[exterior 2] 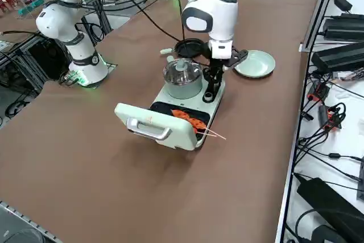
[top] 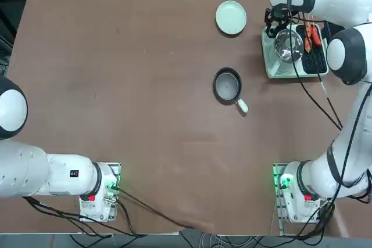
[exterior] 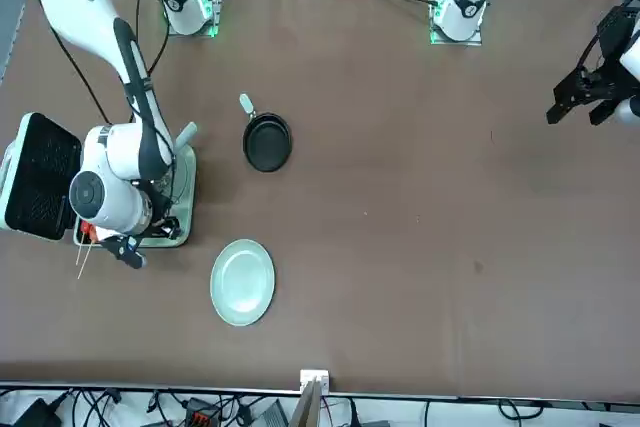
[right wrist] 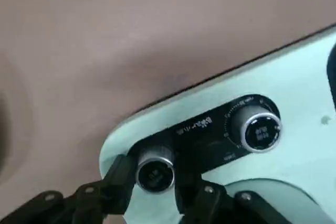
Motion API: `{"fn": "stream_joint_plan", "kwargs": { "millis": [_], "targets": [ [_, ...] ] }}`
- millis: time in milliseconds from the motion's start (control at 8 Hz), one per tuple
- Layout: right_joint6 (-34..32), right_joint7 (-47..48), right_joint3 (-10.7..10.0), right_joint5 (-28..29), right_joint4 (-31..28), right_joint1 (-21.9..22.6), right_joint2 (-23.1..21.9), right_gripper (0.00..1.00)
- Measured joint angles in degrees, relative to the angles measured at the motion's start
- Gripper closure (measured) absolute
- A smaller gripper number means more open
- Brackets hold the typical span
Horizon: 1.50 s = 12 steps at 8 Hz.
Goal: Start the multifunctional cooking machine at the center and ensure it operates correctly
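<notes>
Multifunctional cooking machine [exterior 2: 187,112] knob [right wrist: 154,171], seen best by the wrist camera, sits gripped in the right tool [right wrist: 152,182].

Robotics lab: arm-mounted table [top: 116,85], cable clutter [exterior 2: 335,112]

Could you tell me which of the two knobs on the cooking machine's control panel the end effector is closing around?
The knob at the panel's outer corner: the right end effector has a finger on each side of it. The other knob stands clear, untouched.
</notes>
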Motion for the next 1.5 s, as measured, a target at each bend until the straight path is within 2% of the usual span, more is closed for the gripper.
{"fn": "stream_joint_plan", "kwargs": {
  "millis": [1500],
  "targets": [
    [-0.68,-40.5,0.26,1.21,0.41,-0.71,0.08,0.56]
  ]
}}
